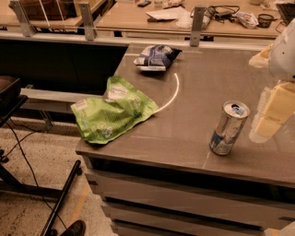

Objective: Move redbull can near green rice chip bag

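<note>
- tool (273, 116): right edge, just beside redbull can (229, 127), not touching; fingers wide apart
- green rice chip bag (113, 113): tabletop (198, 92) left edge, well apart

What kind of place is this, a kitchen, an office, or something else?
Probably an office or lab workspace: a grey counter over drawers, desks behind strewn with black cables and papers, and the robot's cream gripper at the right, beside a slim silver-and-blue can.
</note>
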`<state>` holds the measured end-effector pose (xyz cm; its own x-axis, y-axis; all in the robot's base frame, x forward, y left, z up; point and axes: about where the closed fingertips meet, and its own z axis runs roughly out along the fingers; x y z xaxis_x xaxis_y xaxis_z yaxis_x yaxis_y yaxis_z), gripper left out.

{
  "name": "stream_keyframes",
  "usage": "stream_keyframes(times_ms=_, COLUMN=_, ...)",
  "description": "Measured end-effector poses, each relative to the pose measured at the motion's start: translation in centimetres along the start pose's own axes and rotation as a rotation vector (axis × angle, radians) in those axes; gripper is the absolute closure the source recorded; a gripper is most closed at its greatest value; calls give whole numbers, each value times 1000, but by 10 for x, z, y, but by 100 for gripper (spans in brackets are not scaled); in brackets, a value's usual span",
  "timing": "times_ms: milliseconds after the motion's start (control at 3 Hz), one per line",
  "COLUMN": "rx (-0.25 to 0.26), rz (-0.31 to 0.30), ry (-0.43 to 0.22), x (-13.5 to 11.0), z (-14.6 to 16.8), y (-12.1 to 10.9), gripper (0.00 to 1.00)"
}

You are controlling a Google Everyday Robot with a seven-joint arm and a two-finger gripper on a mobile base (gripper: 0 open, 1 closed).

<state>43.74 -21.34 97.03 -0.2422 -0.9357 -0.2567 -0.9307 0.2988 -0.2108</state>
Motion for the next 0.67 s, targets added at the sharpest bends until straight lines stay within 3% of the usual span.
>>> stream_keyframes(times_ms=333, rx=-82, rz=97, ry=-122, x=-3, z=19, y=7, gripper=0)
stream_keyframes(times_ms=667, rx=-140, rz=146, ry=-213, x=-8, z=35, y=11, gripper=0)
